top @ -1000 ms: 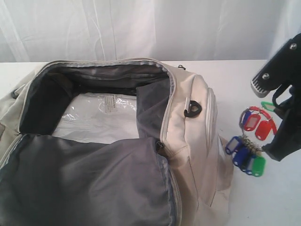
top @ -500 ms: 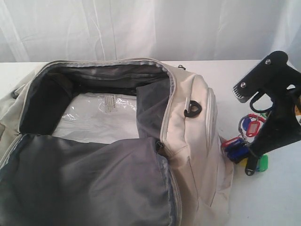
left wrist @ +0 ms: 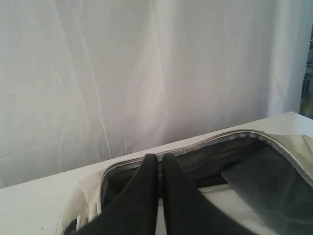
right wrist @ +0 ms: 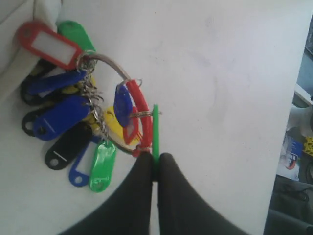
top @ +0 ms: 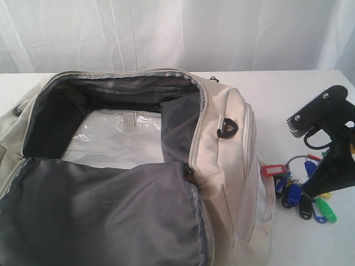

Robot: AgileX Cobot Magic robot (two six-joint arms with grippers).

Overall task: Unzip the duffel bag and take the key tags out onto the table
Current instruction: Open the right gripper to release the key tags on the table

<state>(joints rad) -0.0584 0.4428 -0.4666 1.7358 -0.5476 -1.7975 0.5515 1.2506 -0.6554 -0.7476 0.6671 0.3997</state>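
- My left end effector [left wrist: 160, 157] has its fingers pressed together on nothing. It is held level on the near side of the bag, pointing toward the curtain, outside the exterior view. I judge it parked clear, since the zip is already undone and nothing here needs it.
- The bag [top: 227, 138] lies on the bench [top: 288, 91] with its main zip open and the grey-lined flap folded forward, so the mouth gapes. Inside I see only a clear plastic packet [top: 119, 136] and no tags.
- The tags [top: 297, 191] lie fanned out on the bench just beside the bag's right end. The red one is against the cream fabric or very nearly so. They lie spread flat, so I take their weight to be on the bench rather than hanging.
- My right end effector [right wrist: 155, 161] is low over the bench and clamped on a single green tag, pinched edge-on between the fingertips. One tag is enough of a hold, because the ring ties the whole bunch together.
- I judge the job all but finished. What remains is to let go and lift straight clear. The risk is that the thin green tag sticks to a finger and drags the bunch along.
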